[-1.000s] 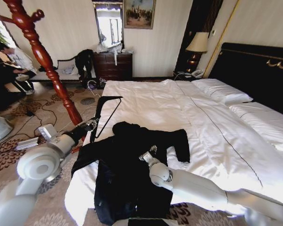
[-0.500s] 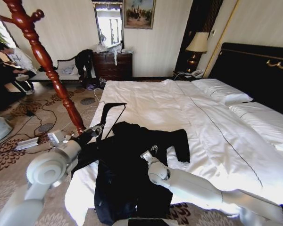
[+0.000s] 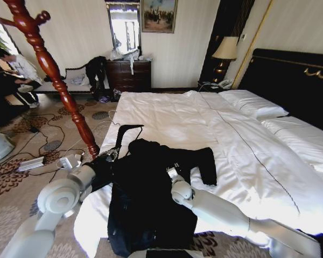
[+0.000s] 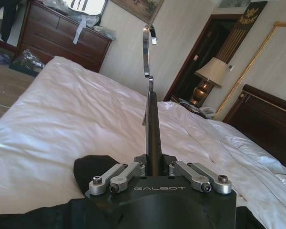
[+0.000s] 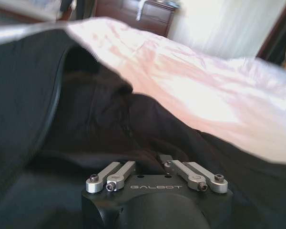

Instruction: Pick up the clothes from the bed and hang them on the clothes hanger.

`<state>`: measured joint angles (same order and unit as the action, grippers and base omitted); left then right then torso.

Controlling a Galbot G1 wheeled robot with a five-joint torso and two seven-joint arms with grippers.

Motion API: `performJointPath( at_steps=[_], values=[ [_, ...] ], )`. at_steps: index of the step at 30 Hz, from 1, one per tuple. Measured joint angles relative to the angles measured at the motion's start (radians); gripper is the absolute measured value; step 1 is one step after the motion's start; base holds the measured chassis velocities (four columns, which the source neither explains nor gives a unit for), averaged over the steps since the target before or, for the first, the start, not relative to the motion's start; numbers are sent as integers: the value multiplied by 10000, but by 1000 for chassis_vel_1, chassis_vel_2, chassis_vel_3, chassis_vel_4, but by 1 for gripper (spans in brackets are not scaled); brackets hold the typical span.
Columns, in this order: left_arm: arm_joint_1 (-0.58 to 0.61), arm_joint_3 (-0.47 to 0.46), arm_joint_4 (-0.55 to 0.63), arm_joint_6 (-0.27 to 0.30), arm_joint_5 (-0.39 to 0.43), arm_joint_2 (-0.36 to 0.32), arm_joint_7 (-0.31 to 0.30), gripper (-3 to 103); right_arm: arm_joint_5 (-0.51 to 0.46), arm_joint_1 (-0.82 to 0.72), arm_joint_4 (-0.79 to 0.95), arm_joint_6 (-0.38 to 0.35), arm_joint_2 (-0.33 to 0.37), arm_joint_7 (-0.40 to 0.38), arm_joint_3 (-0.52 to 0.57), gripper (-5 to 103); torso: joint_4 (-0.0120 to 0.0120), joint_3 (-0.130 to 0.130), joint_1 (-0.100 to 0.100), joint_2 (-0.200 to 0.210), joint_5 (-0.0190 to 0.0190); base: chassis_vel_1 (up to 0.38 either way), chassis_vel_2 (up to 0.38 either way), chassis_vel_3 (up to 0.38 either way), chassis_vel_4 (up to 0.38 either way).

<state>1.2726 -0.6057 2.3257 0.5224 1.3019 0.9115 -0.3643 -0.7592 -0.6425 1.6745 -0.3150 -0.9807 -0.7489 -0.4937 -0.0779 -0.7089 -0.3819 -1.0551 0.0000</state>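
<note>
The long black soft-cloth coat [image 3: 151, 193] lies spread at the near left corner of the wide white-duveted bed [image 3: 247, 156], its hem spilling over the near edge; the right gripper [image 3: 172, 173] rests on its middle, its fingers slightly apart and closing. The left gripper [image 3: 114, 154], at the bed's left edge by the collar, is clamped on the black triangular coat hanger [image 3: 126, 137], its thin metal hook [image 4: 148, 47] pointing over open duvet; a red turned-wood post [image 3: 54, 70] stands on patterned carpet just left.
</note>
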Motion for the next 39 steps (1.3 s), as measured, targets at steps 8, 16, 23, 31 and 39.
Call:
performJointPath(
  at_steps=[8, 16, 23, 31, 39],
  values=[
    [156, 483, -16, -161, 535, 237, 425, 16, -3557, -1185, 873, 1783, 60, 918, 2503, 1, 4, 1, 0, 0, 0, 0, 0, 0, 0],
    [1091, 955, 156, -277, 512, -275, 1051, 16, -4509, -2494, 1057, 2145, 110, 1404, 4556, 1, 9, 1, 0, -1, 1, 0, 0, 0, 0],
    [2178, 825, 996, -357, 356, -620, 1263, 16, -4925, -2993, 999, 2017, 36, 1329, 5704, 1, 3, 1, 0, 0, 0, 0, 0, 0, 0],
    [2793, 344, 1773, -398, 741, -627, 836, 16, -4967, -3100, 597, 1934, -96, 1326, 5982, 1, -1, 1, 1, 0, 1, 0, 0, 0, 0],
    [3299, 765, 1782, -218, 623, -396, 512, 16, -5140, -2889, 456, 1889, -204, 1324, 6172, 1, 0, 1, 1, 0, -1, 0, 0, 0, 0]
  ],
)
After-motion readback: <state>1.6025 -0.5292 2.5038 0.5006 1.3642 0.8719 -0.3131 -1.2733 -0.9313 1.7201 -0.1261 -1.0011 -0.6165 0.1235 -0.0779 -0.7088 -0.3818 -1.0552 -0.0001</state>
